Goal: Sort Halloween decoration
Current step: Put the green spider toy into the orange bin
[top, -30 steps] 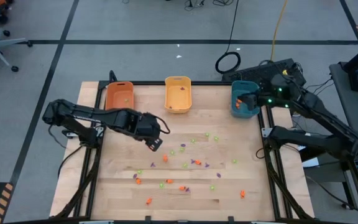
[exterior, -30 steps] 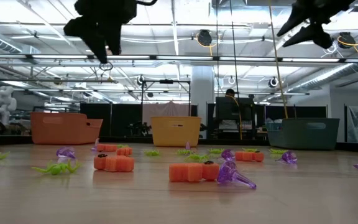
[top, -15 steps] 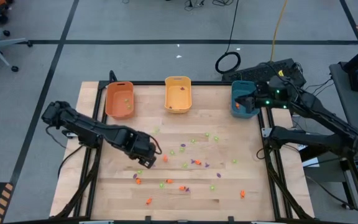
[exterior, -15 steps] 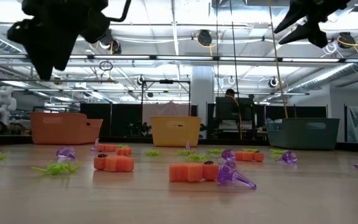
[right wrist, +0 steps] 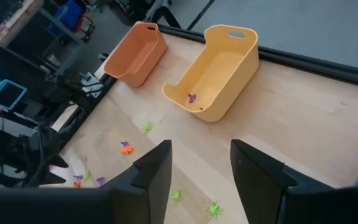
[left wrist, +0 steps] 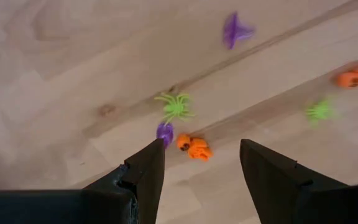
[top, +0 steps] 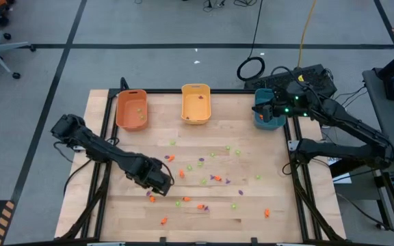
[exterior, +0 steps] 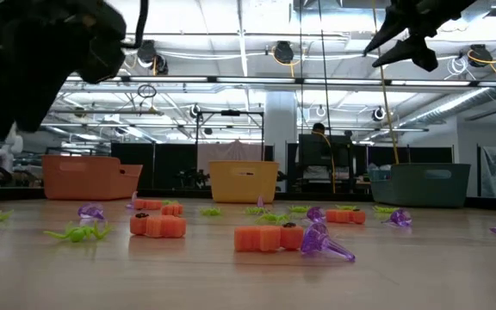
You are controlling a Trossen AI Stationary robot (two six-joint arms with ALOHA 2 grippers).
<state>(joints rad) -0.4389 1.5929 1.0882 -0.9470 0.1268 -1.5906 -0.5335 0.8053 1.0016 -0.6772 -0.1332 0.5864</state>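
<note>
While the left claw (left wrist: 199,163) hangs low over the counter (top: 279,205) with its two fingers spread wide and nothing between them, a small cluster of the Halloween decoration (top: 211,179) lies just ahead of the fingertips. Nearest, almost in line with the gap, sits an orange trinket (left wrist: 194,147); touching or just beside it, close to one fingertip, is a small purple trinket (left wrist: 165,132). A little farther out from the claw a light green spider (left wrist: 175,107) rests on the wood, and beyond that a second purple piece (left wrist: 235,29). Off to one side of the open fingers lie another green spider (left wrist: 318,111) and an orange piece (left wrist: 355,76) at the edge of the wrist view.

From above, the left claw (top: 160,181) is over the near-left part of the counter, with the rest of the trinkets scattered across the middle, away from it toward the right arm's side.

Far across the counter, the right claw (top: 263,109) hovers above the teal bin (top: 268,123), fingers parted and empty. Past its fingers the yellow bin (right wrist: 219,68) shows one purple trinket (right wrist: 192,98) inside, and the orange bin (right wrist: 135,55) stands farther off. The orange bin (top: 131,109) holds a few light green pieces.
</note>
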